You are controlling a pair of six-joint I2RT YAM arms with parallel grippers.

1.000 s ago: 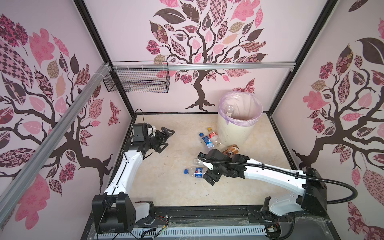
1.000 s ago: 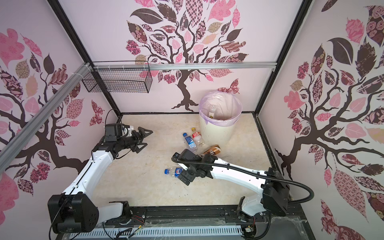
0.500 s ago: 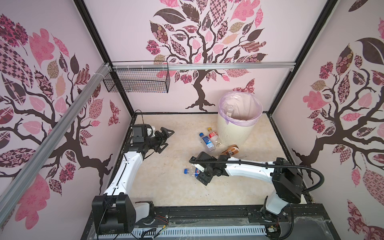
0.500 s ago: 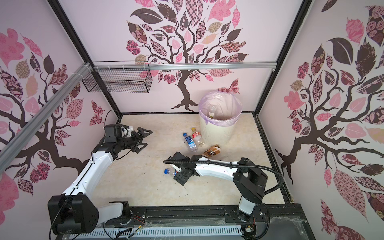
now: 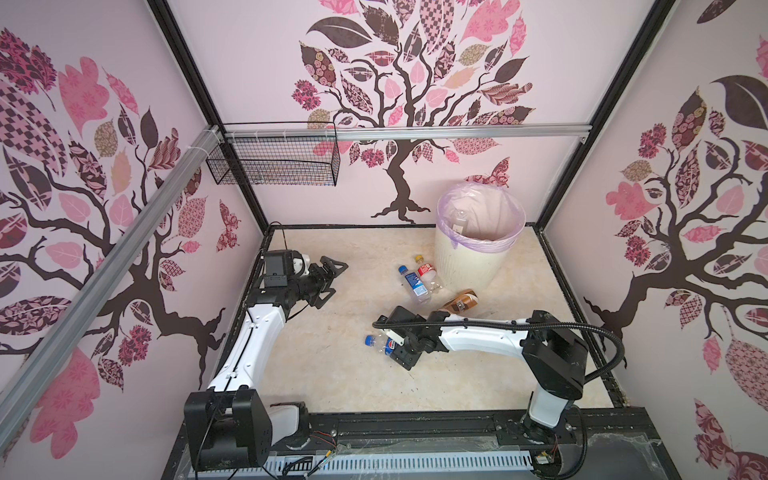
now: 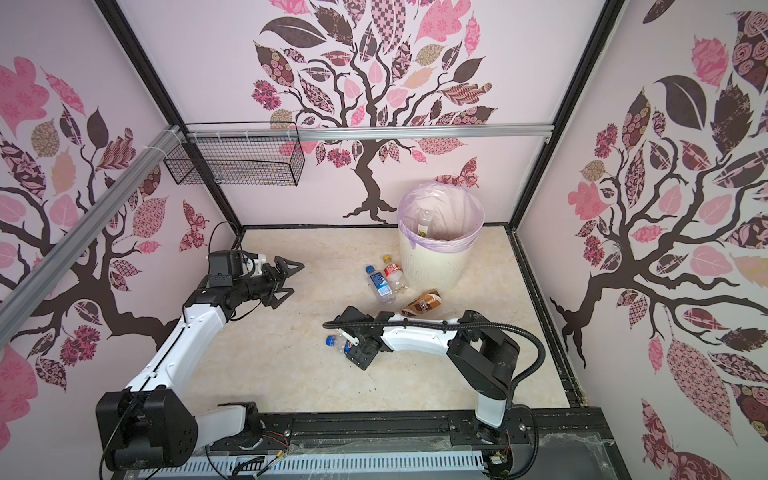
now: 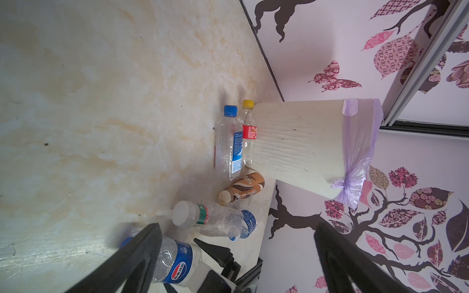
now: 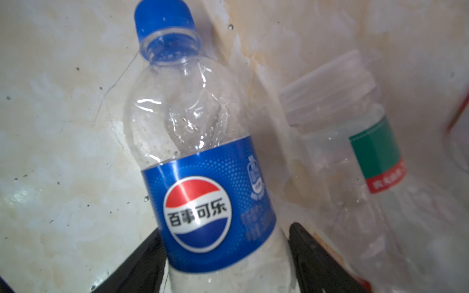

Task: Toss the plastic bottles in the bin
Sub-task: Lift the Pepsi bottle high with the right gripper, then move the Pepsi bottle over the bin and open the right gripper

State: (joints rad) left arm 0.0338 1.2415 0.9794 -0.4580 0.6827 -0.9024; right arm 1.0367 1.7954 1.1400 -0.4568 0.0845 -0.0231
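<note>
Left: left claw point(image 5: 337, 277) spread wide, touching nothing. Centre: right claw point(image 8: 225, 232) straddling the blue-label bottle point(image 5: 380, 343) lying on the floor point(image 5: 332, 386); fingers point(image 8: 137, 263) on both sides, still closing, no firm grip yet. White-cap bottle point(image 7: 208, 218) beside it, hidden under the right arm point(image 5: 478, 336) in both top views. Right: blue-cap bottle point(image 5: 417, 284), red-label bottle point(image 5: 428, 272) and brown bottle point(image 5: 460, 301) lying by the bin point(image 5: 469, 270); another bottle point(image 5: 458, 220) inside, lower part hidden by the rim point(image 5: 482, 245). Beige marbled floor, pink tree-pattern walls point(image 5: 257, 62). Versus one second ago: right claw narrower, right elbow point(image 5: 552, 357) swung inward.
</note>
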